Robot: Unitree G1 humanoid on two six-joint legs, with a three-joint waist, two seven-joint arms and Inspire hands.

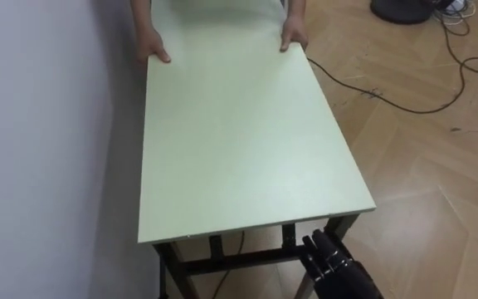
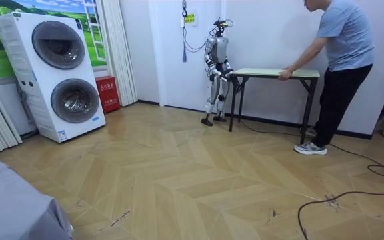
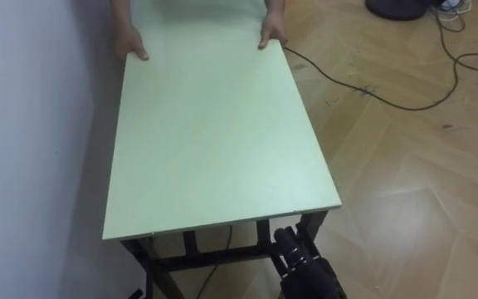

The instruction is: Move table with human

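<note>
The table (image 1: 239, 124) stands lengthwise along a white wall (image 1: 40, 133) on a wood floor (image 1: 438, 191), with the robot at its near end and a person (image 2: 342, 47) at the far end. The person's hands (image 1: 152, 46) rest on the top's two long edges. The robot's right hand (image 1: 332, 259) sits just under the near right corner, apparently close against the dark frame (image 1: 222, 264). Whether its fingers grasp anything cannot be told. A black cable (image 1: 372, 95) crosses the floor off the right edge.
</note>
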